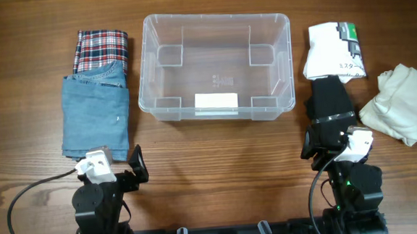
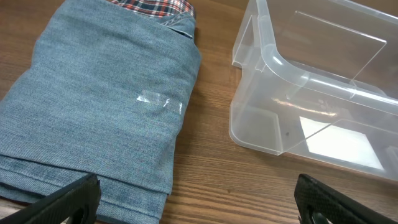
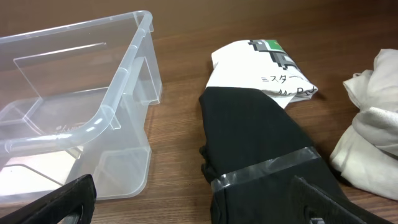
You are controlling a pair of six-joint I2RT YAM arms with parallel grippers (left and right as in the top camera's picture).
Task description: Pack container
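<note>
The clear plastic container [image 1: 216,66] stands empty at the table's middle back, its white label facing me; it also shows in the left wrist view [image 2: 311,93] and the right wrist view [image 3: 74,106]. Folded blue jeans [image 1: 96,113] lie left of it, over a plaid shirt [image 1: 101,48]. A black taped garment [image 1: 329,104] lies right of it, with a white printed shirt [image 1: 333,48] behind and a cream cloth [image 1: 402,104] beside. My left gripper [image 2: 196,202] is open, empty, just before the jeans' near corner. My right gripper [image 3: 199,202] is open, empty, over the black garment's near end.
The wooden table [image 1: 218,149] runs bare between the container and my arms. A black cable [image 1: 32,197] loops at the left arm's base. The clothes lie on both sides of the container.
</note>
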